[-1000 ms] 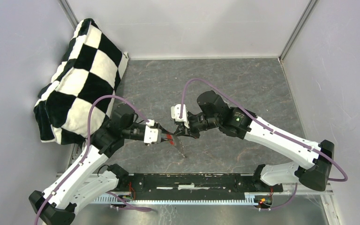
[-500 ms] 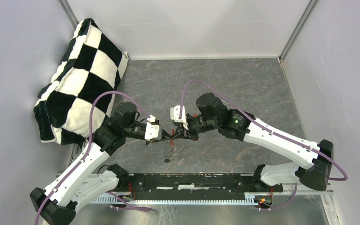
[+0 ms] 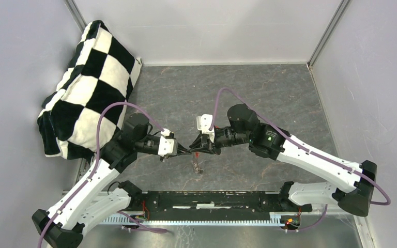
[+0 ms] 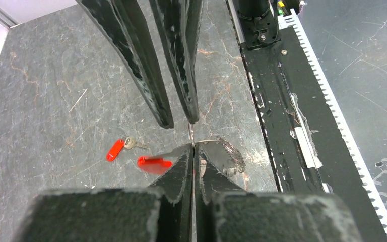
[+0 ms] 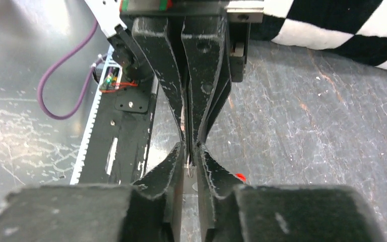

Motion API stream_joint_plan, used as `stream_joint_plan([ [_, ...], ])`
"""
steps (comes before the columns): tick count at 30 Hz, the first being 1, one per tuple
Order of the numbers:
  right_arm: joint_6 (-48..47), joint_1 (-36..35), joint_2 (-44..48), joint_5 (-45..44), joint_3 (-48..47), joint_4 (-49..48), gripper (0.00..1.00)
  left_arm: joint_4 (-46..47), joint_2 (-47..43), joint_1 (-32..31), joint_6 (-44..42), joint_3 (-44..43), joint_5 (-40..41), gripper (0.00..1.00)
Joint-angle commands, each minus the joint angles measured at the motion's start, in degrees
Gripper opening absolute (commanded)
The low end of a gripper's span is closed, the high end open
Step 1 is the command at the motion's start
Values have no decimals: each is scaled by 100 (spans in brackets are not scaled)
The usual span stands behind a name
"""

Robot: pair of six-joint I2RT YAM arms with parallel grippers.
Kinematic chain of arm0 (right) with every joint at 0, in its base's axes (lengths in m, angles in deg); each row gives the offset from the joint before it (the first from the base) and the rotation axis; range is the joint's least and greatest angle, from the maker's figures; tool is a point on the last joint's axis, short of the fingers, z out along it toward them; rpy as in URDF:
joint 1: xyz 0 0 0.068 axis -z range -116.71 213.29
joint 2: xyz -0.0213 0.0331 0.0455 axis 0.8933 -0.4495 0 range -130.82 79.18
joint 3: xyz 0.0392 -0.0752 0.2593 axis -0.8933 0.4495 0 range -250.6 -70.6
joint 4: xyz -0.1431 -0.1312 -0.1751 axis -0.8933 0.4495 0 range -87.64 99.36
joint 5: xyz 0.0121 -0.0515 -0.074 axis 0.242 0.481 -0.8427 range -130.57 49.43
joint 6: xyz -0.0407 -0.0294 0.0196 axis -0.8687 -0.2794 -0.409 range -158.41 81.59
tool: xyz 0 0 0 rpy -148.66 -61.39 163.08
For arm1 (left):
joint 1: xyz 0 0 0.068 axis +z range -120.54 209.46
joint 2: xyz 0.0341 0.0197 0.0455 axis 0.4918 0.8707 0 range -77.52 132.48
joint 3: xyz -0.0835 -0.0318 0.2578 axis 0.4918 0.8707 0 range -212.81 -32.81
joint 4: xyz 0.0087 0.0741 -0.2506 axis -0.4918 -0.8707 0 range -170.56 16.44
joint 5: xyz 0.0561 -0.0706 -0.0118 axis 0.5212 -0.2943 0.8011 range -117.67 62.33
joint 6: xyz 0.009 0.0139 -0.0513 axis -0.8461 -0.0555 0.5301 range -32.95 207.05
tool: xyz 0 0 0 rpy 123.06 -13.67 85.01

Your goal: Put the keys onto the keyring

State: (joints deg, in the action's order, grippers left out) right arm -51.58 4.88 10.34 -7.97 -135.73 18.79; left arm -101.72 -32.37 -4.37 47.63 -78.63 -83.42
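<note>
a: near edge first. what holds the keyring point(image 4: 220, 145)?
b: the left gripper point(image 4: 193, 151), jaws pressed together on its thin wire, above the table point(image 3: 248, 93). red band point(image 4: 153, 164) on one side of the tips, grey toothed arc point(image 4: 234, 159) on the other. a second ago those jaws stood partly apart.
a: right gripper point(image 5: 191, 154)?
b: tip to tip with the left. clamped a second ago, now parted a little, the wire in the gap. contact: cannot tell. its wrist has shifted rightward.
a: the keys?
b: red-headed key point(image 4: 116, 149) lies on the table just beyond, off the ring. black one: cannot make out.
a: far corner?
b: checkered cloth point(image 3: 90, 82), unmoved.
</note>
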Motion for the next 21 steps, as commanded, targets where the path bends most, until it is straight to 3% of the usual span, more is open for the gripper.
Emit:
stream_joint_plan([
  [1,165,-6,219,84,34,-441,24,83,-50,-10,50,-94,-255,2],
  [5,215,129,718,-141,386,-750,38,244,-119,-17,224,-161,-542,2],
  [8,217,229,1243,-64,1025,-1389,43,1269,-233,-12,1145,-69,-705,2],
  [12,231,244,1881,9,2106,-2664,43,2047,-167,-15,2078,-116,-1076,2],
  [21,900,243,2203,69,2867,-4554,42,2003,-11,-10,1901,-322,-1912,2],
])
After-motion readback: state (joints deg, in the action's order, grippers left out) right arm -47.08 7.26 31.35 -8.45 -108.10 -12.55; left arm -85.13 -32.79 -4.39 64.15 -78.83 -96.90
